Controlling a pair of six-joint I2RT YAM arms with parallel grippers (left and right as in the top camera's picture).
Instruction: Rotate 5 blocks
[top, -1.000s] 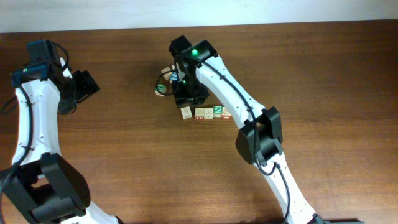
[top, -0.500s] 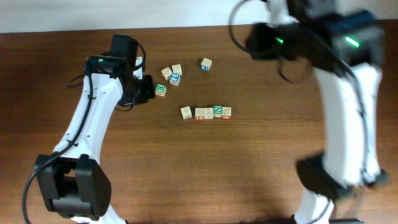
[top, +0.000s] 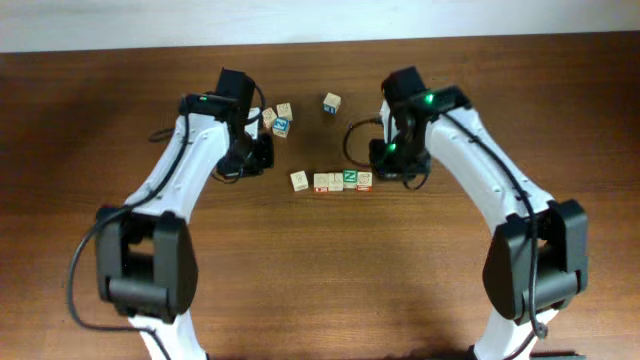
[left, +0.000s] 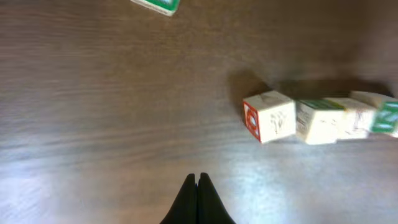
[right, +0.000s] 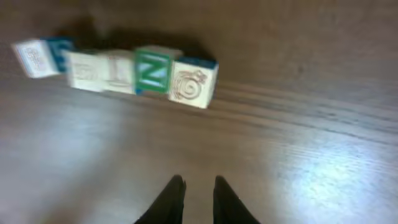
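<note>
The blocks (top: 336, 181) stand in a short row in the middle of the overhead picture, on the brown table (top: 330, 270). Four of them touch side to side, and the one at the left end of the row (left: 268, 117), which has a red face, stands a little apart. The green block with the white N (right: 153, 71) is second from the right end, touching the block with a swirl drawing (right: 193, 82). Some other cubes (top: 281, 120) lie scattered in the upper middle, apart from the row.

The left gripper (left: 198, 186) has its two fingers pressed together with nothing between them. It is above bare wood, left of the row. The right gripper (right: 194, 186) has only a narrow gap between its fingers, also with nothing inside, and it is near the right end of the row.

I judge these blocks to be light, hard wood that will not bend or break. Their faces look smooth, so a block can slip or turn between the pads if the pinch is off centre. The two end blocks seem easiest to take, each on two opposite flat faces. For the inner blocks only the near and far faces are free, because the neighbours cover the sides. The jaws must first be wider than a block. A light block can also push its neighbour when it is turned.
</note>
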